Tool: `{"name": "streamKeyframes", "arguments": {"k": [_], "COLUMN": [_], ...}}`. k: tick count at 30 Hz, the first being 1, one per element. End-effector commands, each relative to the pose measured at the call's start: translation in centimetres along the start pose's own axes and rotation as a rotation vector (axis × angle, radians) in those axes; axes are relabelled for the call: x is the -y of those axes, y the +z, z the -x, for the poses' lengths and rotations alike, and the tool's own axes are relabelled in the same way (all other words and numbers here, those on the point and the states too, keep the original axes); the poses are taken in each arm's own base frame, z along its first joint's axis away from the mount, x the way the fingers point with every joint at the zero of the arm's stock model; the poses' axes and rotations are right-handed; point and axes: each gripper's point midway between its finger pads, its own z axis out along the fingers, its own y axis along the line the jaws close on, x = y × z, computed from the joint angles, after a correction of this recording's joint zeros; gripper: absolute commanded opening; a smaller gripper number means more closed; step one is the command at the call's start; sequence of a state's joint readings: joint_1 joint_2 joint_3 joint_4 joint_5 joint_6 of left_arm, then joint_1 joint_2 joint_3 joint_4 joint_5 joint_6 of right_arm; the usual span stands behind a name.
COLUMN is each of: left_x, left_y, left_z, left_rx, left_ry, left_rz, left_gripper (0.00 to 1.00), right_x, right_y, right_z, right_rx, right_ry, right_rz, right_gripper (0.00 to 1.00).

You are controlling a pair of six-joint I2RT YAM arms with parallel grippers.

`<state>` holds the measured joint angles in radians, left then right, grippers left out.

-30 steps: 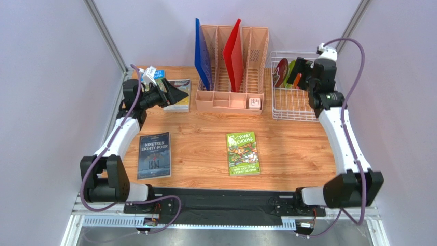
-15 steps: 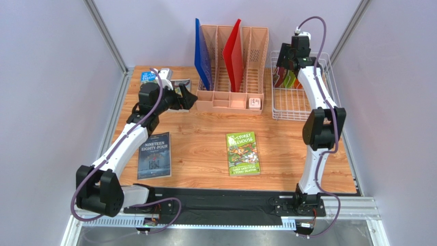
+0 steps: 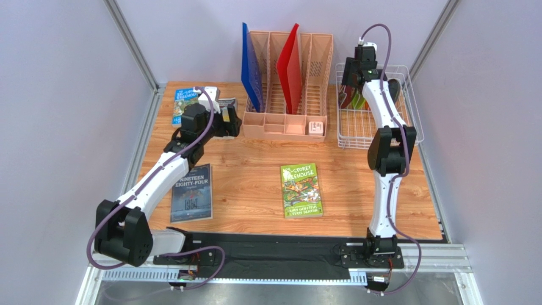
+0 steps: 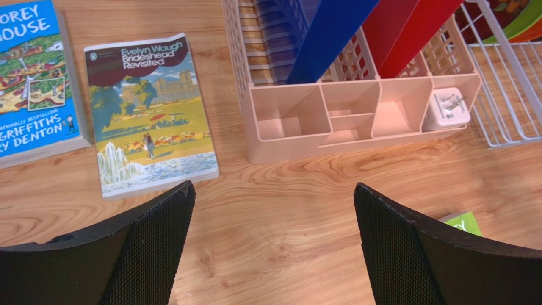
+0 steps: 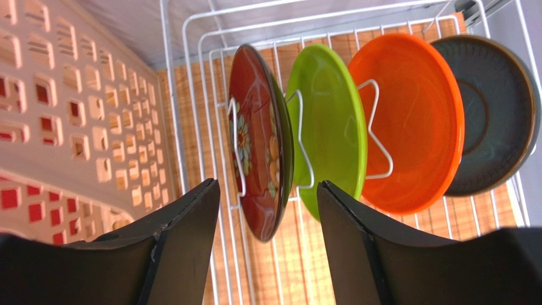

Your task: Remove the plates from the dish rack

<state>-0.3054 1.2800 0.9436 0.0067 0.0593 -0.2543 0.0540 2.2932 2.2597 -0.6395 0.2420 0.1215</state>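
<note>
The white wire dish rack stands at the back right. Four plates stand upright in it: dark red floral, lime green, orange and dark teal-grey. My right gripper is open at the rack's left end. Its jaws stand on either side of the red plate's edge, apart from it. My left gripper is open and empty over bare wood, left of the pink organiser.
The pink file organiser with blue and red folders stands just left of the rack. Books lie on the table: Brideshead Revisited, a blue one, Nineteen Eighty-Four and a green one.
My right arm has stretched out and its gripper moved left to the red plate's end of the rack. My left gripper barely moved, staying by the organiser's left end.
</note>
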Motion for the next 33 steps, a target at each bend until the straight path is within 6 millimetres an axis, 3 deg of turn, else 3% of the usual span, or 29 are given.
{"name": "streamKeyframes", "arguments": {"k": [1,6,8,11,13,14,16,19,23,27,32,33], "left_x": [0.2,0.5,0.4,0.1,-0.1,0.0,-0.2,-0.3,-0.5,-1.2,-1.4,-1.3], "left_y": [0.0,-0.4,-0.4,-0.5,-0.5,-0.5,-0.5,-0.5,-0.6,-0.7,-1.6,-1.7], "left_z": [2.1,3.0,2.9,3.0,2.7,2.9,2.8,2.6,2.5,2.2,2.2,2.2], "left_rx": [0.045,0.069,0.067,0.072,0.072,0.079,0.079,0.076,0.079,0.062,0.06,0.061], "left_ry": [0.038,0.044,0.046,0.05,0.051,0.048,0.048,0.044,0.041,0.039,0.05,0.05], "left_rz": [-0.001,-0.007,-0.002,0.01,0.019,0.018,0.024,0.031,0.04,0.08,0.093,0.089], "left_gripper": [1.0,1.0,1.0,1.0,1.0,1.0,1.0,1.0,1.0,1.0,1.0,1.0], "right_x": [0.5,0.3,0.3,0.2,0.2,0.1,0.1,-0.3,-1.8,-0.4,0.6,0.8], "right_y": [1.2,2.6,3.0,3.4,3.3,3.3,3.1,2.2,-0.7,-3.2,-6.5,-7.9], "right_z": [1.5,0.6,0.2,-0.3,-0.3,-0.2,0.1,1.1,2.9,5.1,6.8,7.3], "right_rx": [0.054,0.046,0.038,0.026,0.033,0.038,0.05,0.091,0.186,0.275,0.338,0.354], "right_ry": [-0.032,-0.05,-0.058,-0.07,-0.079,-0.095,-0.115,-0.187,-0.291,-0.269,-0.203,-0.188], "right_rz": [-0.046,-0.046,-0.051,-0.043,-0.052,-0.052,-0.071,-0.126,-0.242,-0.423,-0.454,-0.452], "right_gripper": [0.63,0.58,0.46,0.39,0.27,0.14,0.0,0.0,0.0,0.0,0.0,0.0]}}
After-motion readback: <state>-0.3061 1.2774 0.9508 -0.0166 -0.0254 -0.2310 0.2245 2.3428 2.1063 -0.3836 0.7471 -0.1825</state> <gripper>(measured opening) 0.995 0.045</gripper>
